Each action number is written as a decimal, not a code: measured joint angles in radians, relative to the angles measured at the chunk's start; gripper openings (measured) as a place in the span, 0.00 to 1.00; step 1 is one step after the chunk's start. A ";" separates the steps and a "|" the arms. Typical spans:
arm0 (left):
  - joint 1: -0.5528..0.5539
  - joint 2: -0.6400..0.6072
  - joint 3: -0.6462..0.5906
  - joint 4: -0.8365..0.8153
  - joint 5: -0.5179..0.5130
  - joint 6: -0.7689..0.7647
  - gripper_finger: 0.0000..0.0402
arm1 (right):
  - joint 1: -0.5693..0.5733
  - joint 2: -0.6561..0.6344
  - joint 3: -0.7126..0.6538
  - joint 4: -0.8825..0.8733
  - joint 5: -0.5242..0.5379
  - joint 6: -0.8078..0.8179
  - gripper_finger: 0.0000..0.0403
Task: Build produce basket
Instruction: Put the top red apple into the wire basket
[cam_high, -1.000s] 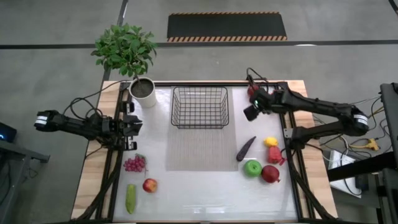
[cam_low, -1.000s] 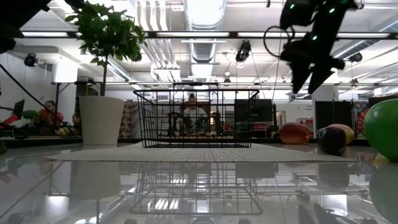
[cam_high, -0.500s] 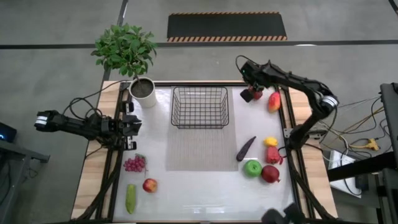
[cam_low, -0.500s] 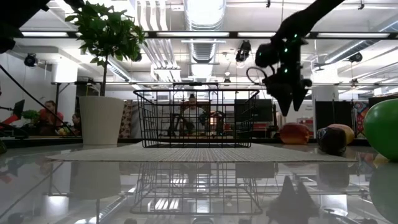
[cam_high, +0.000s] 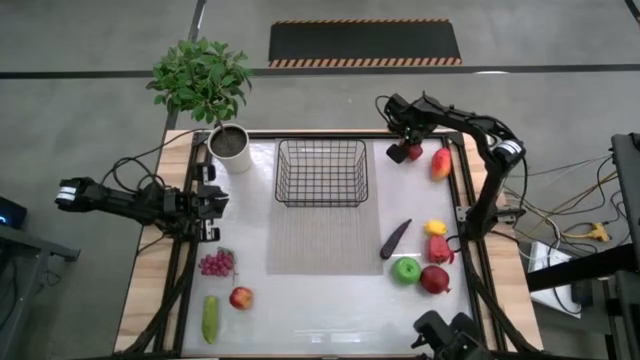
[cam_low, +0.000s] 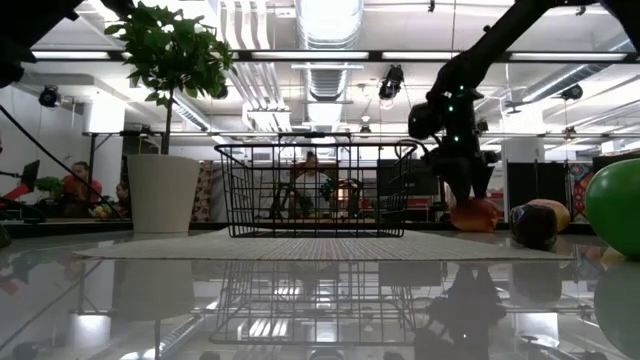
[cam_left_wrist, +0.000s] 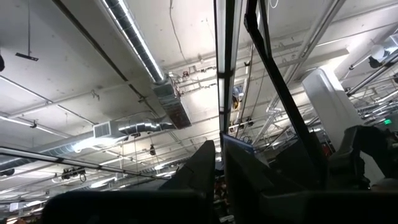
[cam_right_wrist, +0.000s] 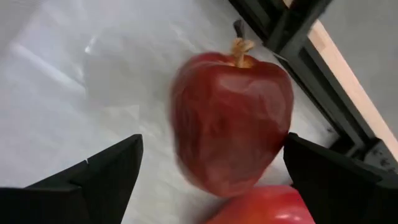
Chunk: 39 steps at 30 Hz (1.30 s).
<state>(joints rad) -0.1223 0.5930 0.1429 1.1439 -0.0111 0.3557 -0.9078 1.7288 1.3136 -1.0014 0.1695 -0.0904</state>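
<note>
The left end effector (cam_high: 212, 201) waits at the table's (cam_high: 320, 310) left edge, well left of the basket (cam_high: 321, 172); its fingers are together. Also left of the basket, the white plant pot (cam_high: 231, 146) stands near its far-left corner, while the purple grapes (cam_high: 216, 263), a cucumber (cam_high: 210, 318) and a red apple (cam_high: 240, 297) lie toward the near-left part of the table. The black wire-mesh basket sits upright at the far middle of the table, on the far end of a pale mat (cam_high: 320, 236).

Just right of the basket, the right end effector (cam_high: 409, 148) is down at a second red apple (cam_right_wrist: 231, 121), its fingers (cam_right_wrist: 102, 174) apart on either side of the fruit. A mango (cam_high: 439, 162) lies just beyond. Nearer than the basket and to its right lie an eggplant (cam_high: 395, 238), a green apple (cam_high: 406, 269), a yellow pepper (cam_high: 436, 228), a red pepper (cam_high: 442, 250) and a dark red fruit (cam_high: 435, 280).
</note>
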 joint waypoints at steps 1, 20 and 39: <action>0.000 0.000 0.000 0.000 0.000 0.000 0.04 | -0.002 0.009 0.000 0.009 -0.003 0.001 0.92; 0.000 0.000 -0.002 0.000 -0.004 -0.004 0.04 | 0.000 0.001 -0.003 0.051 0.009 0.066 0.75; 0.000 0.099 0.068 0.001 -0.030 -0.008 0.04 | 0.384 -0.615 -0.128 0.360 0.010 0.122 0.76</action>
<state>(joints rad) -0.1223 0.6923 0.2110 1.1444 -0.0414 0.3475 -0.5236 1.1137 1.1857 -0.6412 0.1793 0.0317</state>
